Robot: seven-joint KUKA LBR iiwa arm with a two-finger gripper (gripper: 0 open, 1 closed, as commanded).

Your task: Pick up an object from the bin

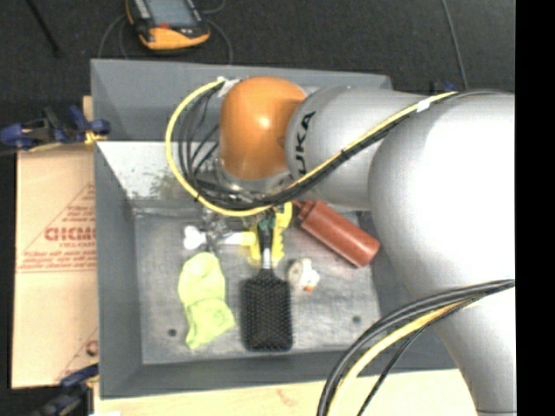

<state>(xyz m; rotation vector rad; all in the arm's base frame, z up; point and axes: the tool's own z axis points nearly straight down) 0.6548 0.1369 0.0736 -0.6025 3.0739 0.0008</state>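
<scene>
We see the tool (227, 230) low in the bin (117, 232), just off the floor's centre toward 11 o'clock, tucked under the arm's orange cover (256, 128). We cannot tell whether it is spread or pressed together, and we see nothing pinched in it.

Nearest to it lie a small white piece (192, 235) at its 9 o'clock and, at its 4 o'clock, the dark handle of a black hairbrush (265, 315), whose bristle head points to 6. A yellow-green cloth (206, 302) lies just beside the brush at 7 o'clock. A reddish-brown cylinder (338, 232) sits at 3 o'clock, with a small white-and-orange thing (303, 274) between it and the brush.

Which of these is meant, we cannot say. Our worry is the crowding. A grip on the handle's tip alone would, we judge, let the head swing and slip free. The bristles might drag the cloth along. A sideways nudge could push the white piece off or set the cylinder rolling.
</scene>
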